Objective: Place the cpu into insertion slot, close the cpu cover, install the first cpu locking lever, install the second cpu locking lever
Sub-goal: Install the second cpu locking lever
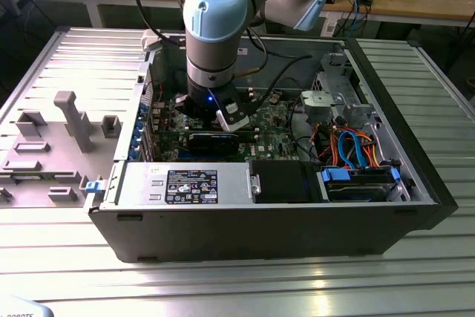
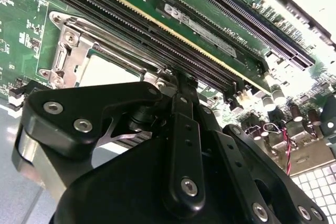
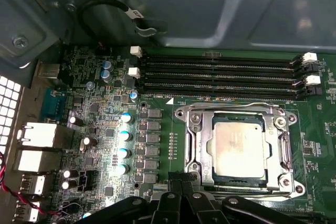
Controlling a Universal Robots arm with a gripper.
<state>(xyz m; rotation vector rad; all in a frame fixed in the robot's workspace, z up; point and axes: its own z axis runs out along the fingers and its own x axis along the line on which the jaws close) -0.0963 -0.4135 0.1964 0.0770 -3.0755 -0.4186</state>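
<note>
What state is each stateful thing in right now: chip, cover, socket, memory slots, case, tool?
cpu: seated flat in the insertion slot, silver top up.
cpu cover: closed down around the cpu, window framing it.
insertion slot: occupied.
memory slots: one module fitted, the others empty.
computer case: lying on its side, side panel off.
tool: low at the socket's edge; shut.
</note>
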